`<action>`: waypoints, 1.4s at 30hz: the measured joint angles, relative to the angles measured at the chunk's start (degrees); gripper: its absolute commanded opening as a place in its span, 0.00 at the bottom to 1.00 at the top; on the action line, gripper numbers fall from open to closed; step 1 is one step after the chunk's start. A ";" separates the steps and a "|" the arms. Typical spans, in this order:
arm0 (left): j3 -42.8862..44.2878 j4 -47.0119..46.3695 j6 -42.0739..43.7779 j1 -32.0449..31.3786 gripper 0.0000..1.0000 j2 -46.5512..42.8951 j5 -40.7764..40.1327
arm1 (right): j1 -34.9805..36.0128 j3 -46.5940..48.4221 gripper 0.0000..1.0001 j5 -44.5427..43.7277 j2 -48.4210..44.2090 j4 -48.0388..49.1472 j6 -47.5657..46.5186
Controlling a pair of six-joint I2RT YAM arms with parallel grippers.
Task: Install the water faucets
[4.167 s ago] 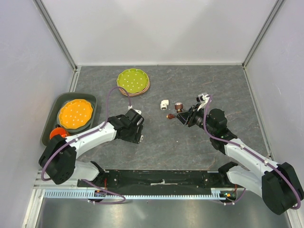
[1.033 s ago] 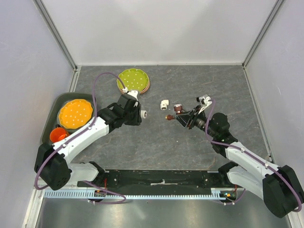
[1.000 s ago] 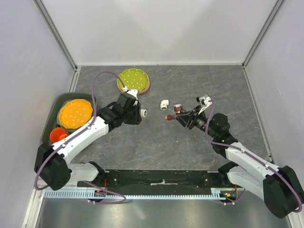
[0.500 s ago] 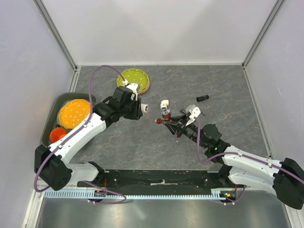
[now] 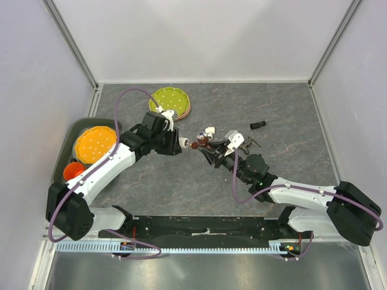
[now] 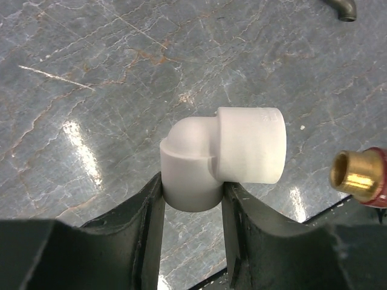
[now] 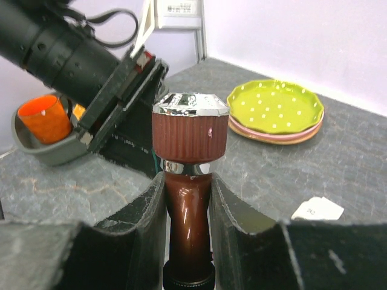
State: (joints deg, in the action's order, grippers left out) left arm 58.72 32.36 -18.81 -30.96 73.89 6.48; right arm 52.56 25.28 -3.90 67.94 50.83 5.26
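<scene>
**Thread lined up with socket**

Your left pincer [image 6: 192, 193] grips the white elbow fitting [image 6: 242, 145], socket turned rightward. Your right pincer [image 7: 187, 199] is clamped on the reddish-brown faucet [image 7: 190, 130], held above the counter [image 5: 272, 103] so its brass thread [image 6: 357, 176] faces that socket, just apart. Nothing lies between them. The spare elbow [image 5: 210, 131] sits just beyond; the black cylinder [image 5: 258, 125] and plates [image 5: 169, 103] lie clear.
</scene>
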 measured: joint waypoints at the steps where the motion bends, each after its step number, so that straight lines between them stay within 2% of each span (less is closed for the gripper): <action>1: -0.09 -0.11 0.00 0.33 0.02 0.00 0.66 | 0.02 0.24 0.00 -0.20 0.28 0.63 -0.02; 8: -0.52 -1.16 0.02 2.03 0.02 -0.11 4.22 | 0.09 0.79 0.00 -1.38 0.66 5.25 -0.61; 23: -0.63 -1.22 0.04 2.14 0.02 -0.52 10.27 | 0.09 -2.40 0.00 2.56 -1.40 6.67 -0.59; 42: -1.05 -2.54 0.39 2.14 0.02 -0.57 16.70 | -0.09 -3.39 0.00 2.58 -1.38 7.41 -1.07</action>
State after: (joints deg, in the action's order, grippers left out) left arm 57.67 29.82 -18.41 -28.82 73.32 23.18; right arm 52.47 21.89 -1.32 66.57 58.24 4.19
